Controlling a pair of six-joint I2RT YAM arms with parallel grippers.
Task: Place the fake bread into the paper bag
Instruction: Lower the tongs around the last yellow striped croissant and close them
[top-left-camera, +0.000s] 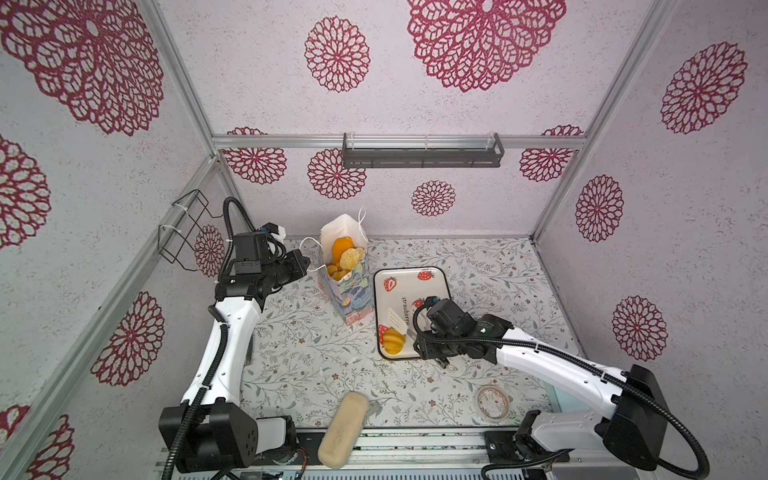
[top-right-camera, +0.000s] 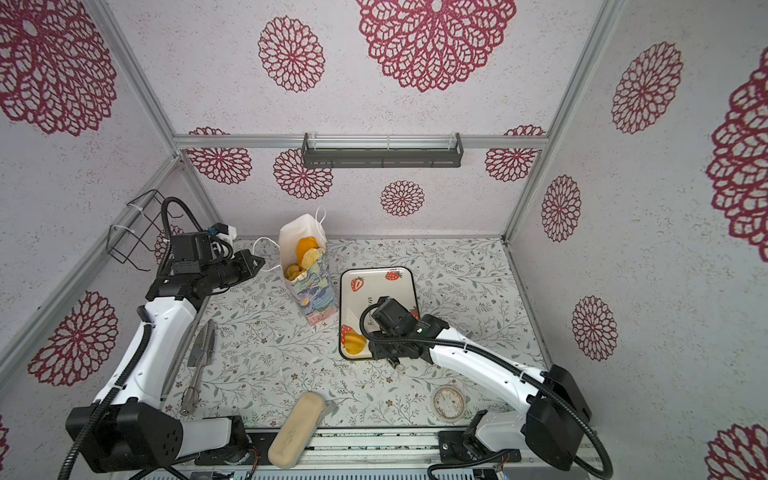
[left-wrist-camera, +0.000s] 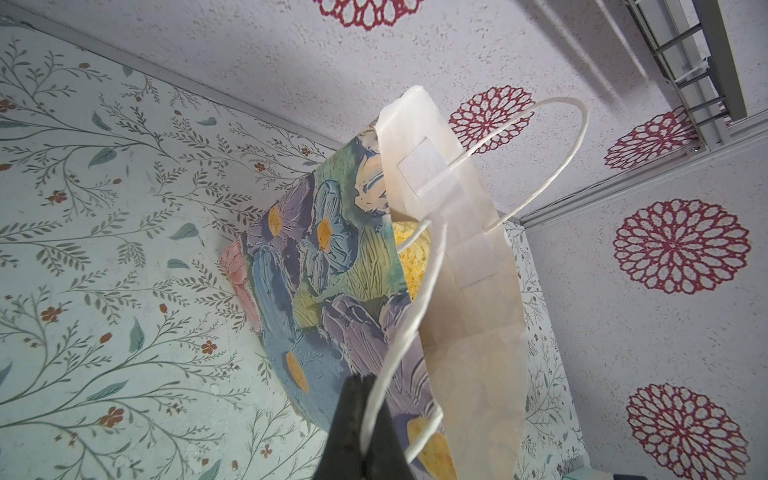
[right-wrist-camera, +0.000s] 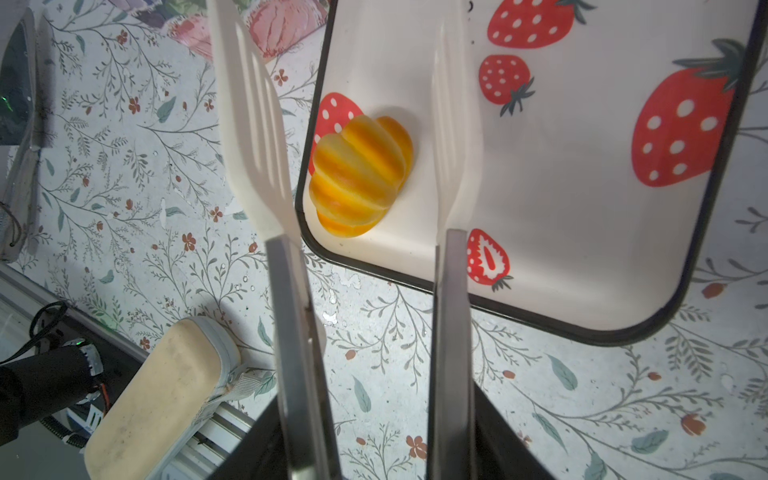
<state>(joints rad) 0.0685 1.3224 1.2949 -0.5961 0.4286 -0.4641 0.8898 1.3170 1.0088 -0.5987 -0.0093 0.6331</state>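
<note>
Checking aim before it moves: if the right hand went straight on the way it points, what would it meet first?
The tongs in the right hand lead, so likely the bun between their tips, or the tray under it. Height above the bun is unclear.

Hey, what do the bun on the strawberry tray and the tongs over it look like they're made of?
The bun: probably molded plastic, glossy orange-yellow, with highlights along its ridges. The tongs: grey arms look like brushed metal; white slotted tips look like matte plastic or silicone.
</note>
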